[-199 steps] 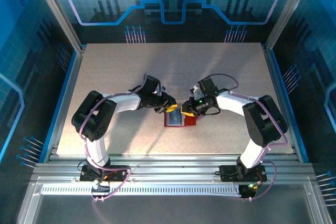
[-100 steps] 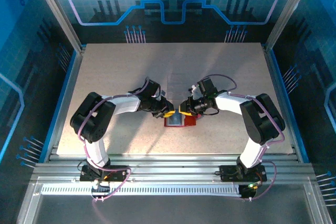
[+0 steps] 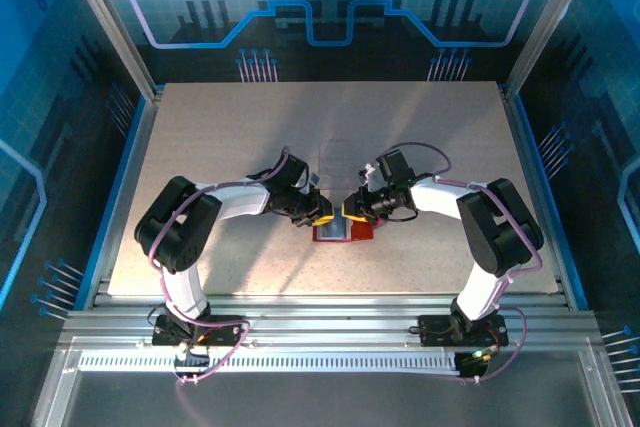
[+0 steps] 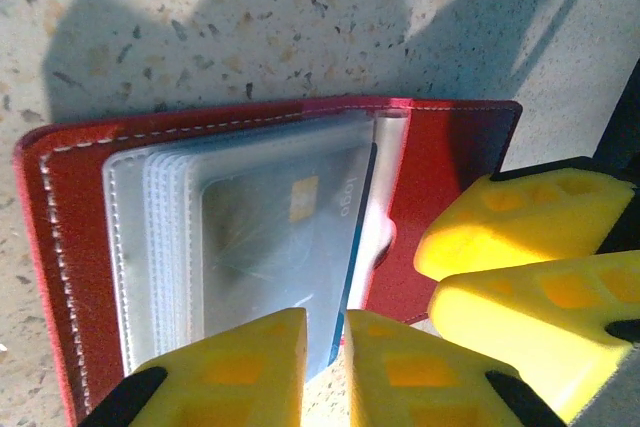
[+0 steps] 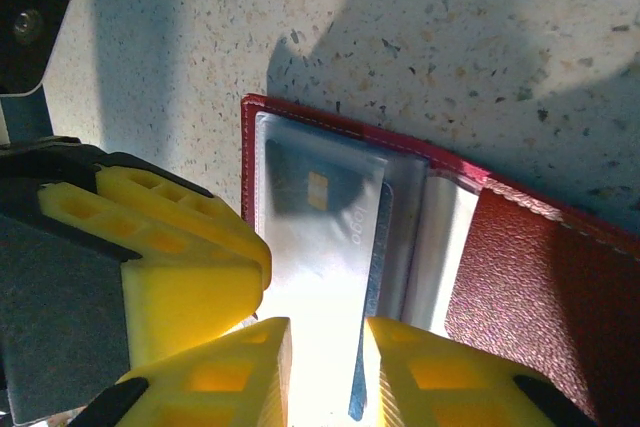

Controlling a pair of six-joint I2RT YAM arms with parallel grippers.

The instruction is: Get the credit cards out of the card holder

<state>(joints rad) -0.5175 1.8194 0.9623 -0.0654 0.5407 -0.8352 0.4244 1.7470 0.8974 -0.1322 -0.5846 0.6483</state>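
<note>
The red card holder [image 3: 358, 232] lies open on the table between my two grippers. Its clear pockets [image 4: 160, 237] hold a blue credit card [image 4: 270, 237] with a gold chip. My left gripper [image 4: 325, 372] stands at the holder's near edge. Its jaws are a narrow gap apart, with the card's lower corner lying in that gap. My right gripper [image 5: 327, 377] faces it from the other side, jaws slightly wider, over the glaring pocket and the card's long edge [image 5: 375, 277]. The two grippers [image 3: 322, 218] [image 3: 349, 213] almost touch.
The speckled tabletop [image 3: 330, 127] stretches far behind the holder. Blue walls and a metal frame [image 3: 125, 57] enclose the table. In the left wrist view the right gripper's yellow fingers [image 4: 530, 217] sit over the holder's red flap.
Both grippers have stayed over the holder, close to each other. The left jaws have narrowed a little. The holder has stayed in place.
</note>
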